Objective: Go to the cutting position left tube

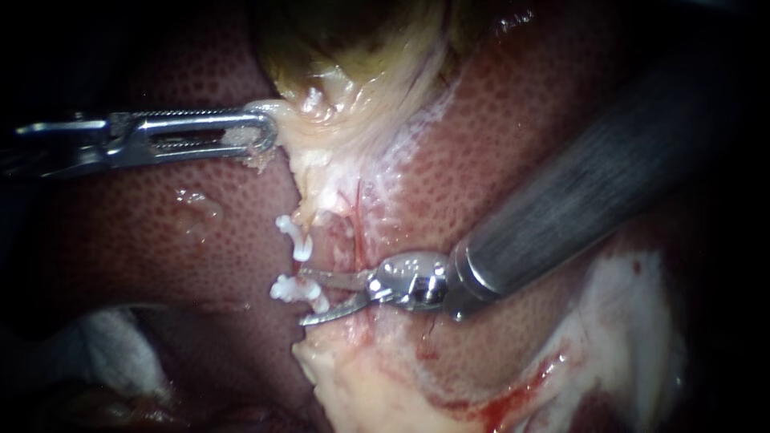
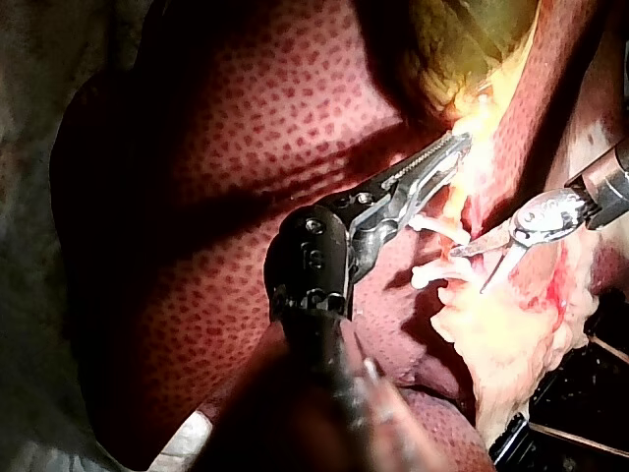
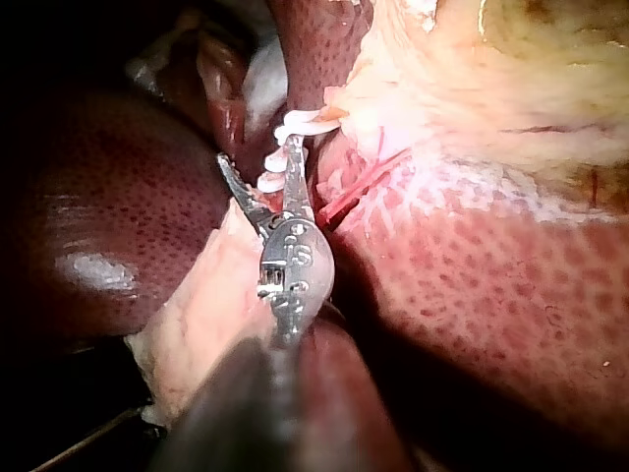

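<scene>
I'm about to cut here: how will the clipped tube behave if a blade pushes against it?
Probably floppy: the tube is a thin pale strand, though the left instrument gripping the gallbladder may hold it taut. Likely slippery, as it looks wet. Its white clips look stiff and could snag.

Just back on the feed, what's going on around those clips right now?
The left instrument has its jaws shut on the pale tissue under the gallbladder, holding it up over the liver. The right instrument has its blades open at the clipped tube. The lower clip lies between the blades and the upper clip sits just above them. No cut shows yet.
</scene>
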